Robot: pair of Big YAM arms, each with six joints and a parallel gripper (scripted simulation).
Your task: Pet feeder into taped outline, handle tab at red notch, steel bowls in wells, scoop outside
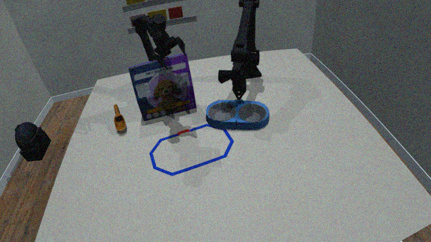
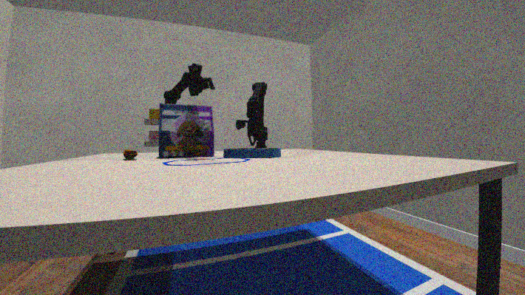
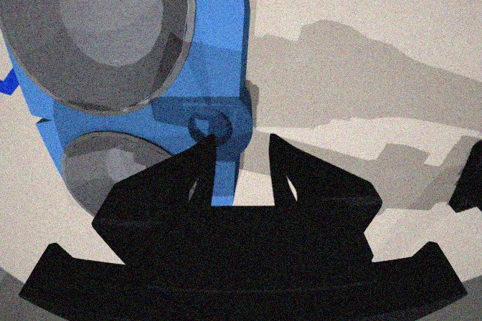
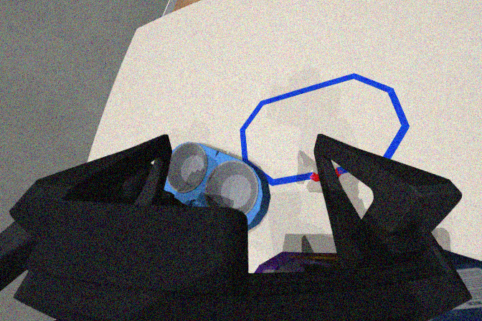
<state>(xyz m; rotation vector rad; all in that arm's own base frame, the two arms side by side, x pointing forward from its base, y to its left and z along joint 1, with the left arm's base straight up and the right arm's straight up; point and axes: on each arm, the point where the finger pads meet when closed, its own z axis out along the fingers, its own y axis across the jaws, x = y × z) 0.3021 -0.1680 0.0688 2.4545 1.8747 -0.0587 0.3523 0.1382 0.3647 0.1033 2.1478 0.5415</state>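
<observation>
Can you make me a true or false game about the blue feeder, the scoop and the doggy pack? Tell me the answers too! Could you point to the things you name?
1. The feeder [image 1: 237, 125] [image 2: 251, 153] [image 3: 216, 18] [image 4: 213, 157] is all inside the blue outline [image 1: 199, 165] [image 2: 205, 164] [image 3: 11, 84] [image 4: 307, 89]. False: most of it is outside.
2. The scoop [image 1: 119, 124] [image 2: 130, 154] lies outside the outline. True.
3. The right pincer [image 1: 175, 60] [image 2: 203, 91] [image 4: 242, 142] is holding the scoop. False: it is open and away from the scoop.
4. The pack [image 1: 166, 90] [image 2: 186, 131] [image 4: 287, 264] shows a dog. True.
5. The feeder is red. False: it is blue.
</observation>
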